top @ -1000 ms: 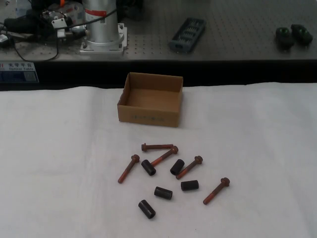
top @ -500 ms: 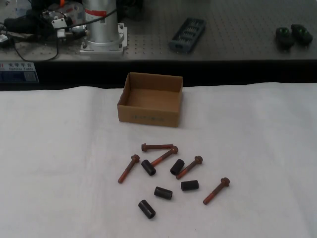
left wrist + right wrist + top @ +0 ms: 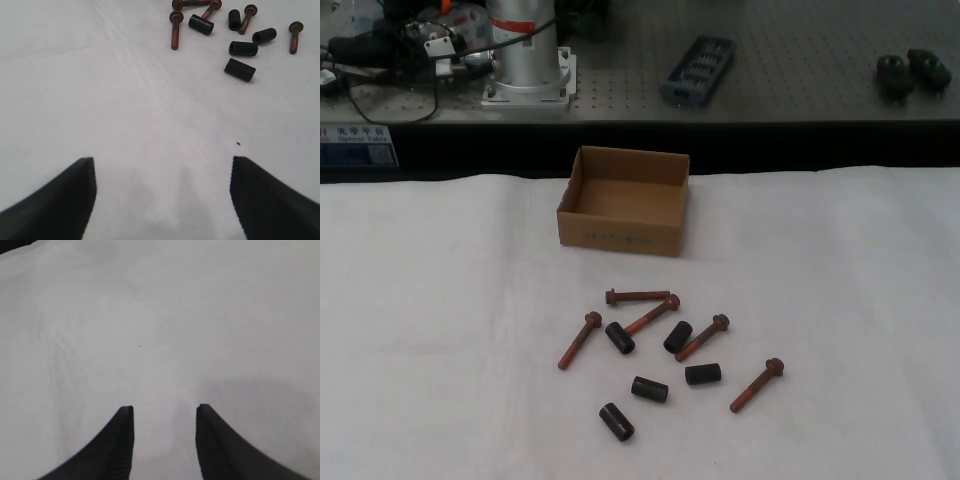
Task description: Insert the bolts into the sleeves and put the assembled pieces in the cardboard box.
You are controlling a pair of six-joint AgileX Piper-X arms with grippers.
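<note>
We find the left claw (image 3: 162, 161) wide apart and empty. Bolts (image 3: 174, 31) and sleeves (image 3: 240, 69) lie loose ahead of it, so we judge it nearer. The right claw (image 3: 163, 407) stands narrower, empty. The box (image 3: 620, 238) sits at 12 o'clock from the cluster. The outer bolt (image 3: 579, 341) runs 1 to 7 o'clock, with open cloth (image 3: 440, 330) beside it.

Holds the left pincer (image 3: 161, 160) spread wide, its two dark fingers (image 3: 55, 200) far apart, inner faces turned toward each other. Holds the right pincer (image 3: 165, 408) parted too, but with a narrower gap between its dark fingers (image 3: 110, 450). Points both sets of tips forward and down toward the bench (image 3: 150, 100), hovering above it with faint shadows falling just ahead of the tips.
</note>
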